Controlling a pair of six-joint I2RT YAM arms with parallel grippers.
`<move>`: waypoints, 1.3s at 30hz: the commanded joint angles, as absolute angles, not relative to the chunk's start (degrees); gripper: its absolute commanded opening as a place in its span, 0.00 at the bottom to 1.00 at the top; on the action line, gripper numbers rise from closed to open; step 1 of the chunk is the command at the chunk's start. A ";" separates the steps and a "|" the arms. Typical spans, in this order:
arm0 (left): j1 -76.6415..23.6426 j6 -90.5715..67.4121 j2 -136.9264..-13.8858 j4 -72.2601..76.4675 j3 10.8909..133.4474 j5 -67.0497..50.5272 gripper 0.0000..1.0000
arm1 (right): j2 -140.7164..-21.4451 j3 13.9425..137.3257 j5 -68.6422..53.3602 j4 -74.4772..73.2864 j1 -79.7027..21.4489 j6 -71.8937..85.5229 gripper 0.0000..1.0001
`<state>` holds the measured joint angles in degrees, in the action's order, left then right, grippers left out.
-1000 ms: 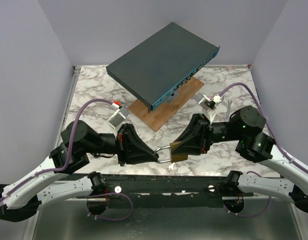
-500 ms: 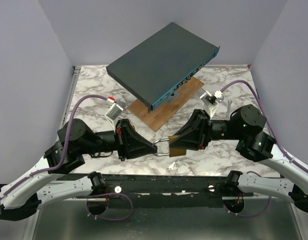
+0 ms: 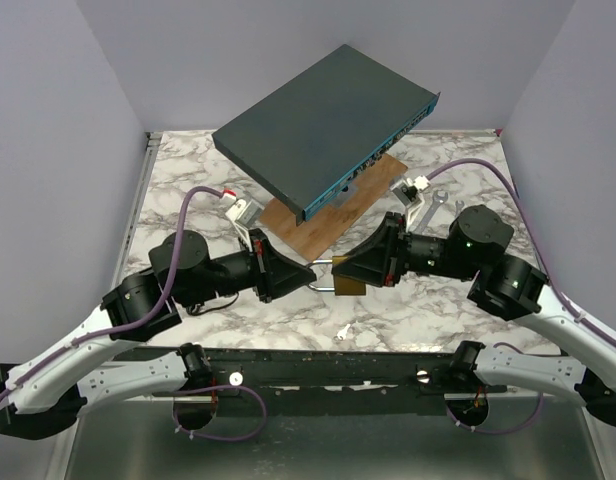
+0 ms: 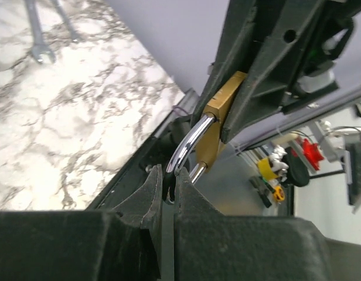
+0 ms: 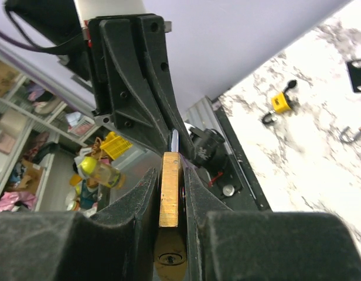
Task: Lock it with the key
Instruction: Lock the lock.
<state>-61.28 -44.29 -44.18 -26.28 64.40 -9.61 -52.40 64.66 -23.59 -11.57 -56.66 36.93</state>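
A brass padlock with a silver shackle hangs in the air between my two grippers, above the front of the marble table. My left gripper is shut on the shackle, its tips pinching the bow. My right gripper is shut on the brass body, with the keyhole facing its camera and nothing in it. A small pale piece lies on the table near the front edge. It has the shape of a key.
A dark grey flat box rests tilted over a wooden board at the back middle. Wrenches lie at the right and show in the left wrist view. A small yellow padlock lies on the marble.
Both arms have carried the padlock down and away from the table's front edge. The small pale piece still lies on the marble.
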 commanded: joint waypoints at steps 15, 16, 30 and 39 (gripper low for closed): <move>-64.84 -41.81 -40.17 0.48 53.71 -9.74 0.00 | -59.19 64.34 -28.54 5.87 -59.54 38.41 0.01; -64.77 -42.02 -39.91 1.39 53.68 -9.76 0.00 | -59.24 64.29 -28.69 6.14 -59.51 38.53 0.01; -65.08 -46.13 -38.67 4.23 52.17 -1.81 0.00 | -59.85 64.04 -28.15 6.57 -60.29 39.02 0.01; -65.12 -47.41 -37.67 9.03 52.31 3.37 0.00 | -60.02 62.93 -24.73 4.90 -62.69 38.21 0.01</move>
<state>-64.90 -43.81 -34.85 -5.08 51.64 -1.98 -56.36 65.08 -19.88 6.63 -57.76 37.45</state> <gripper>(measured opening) 0.028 0.217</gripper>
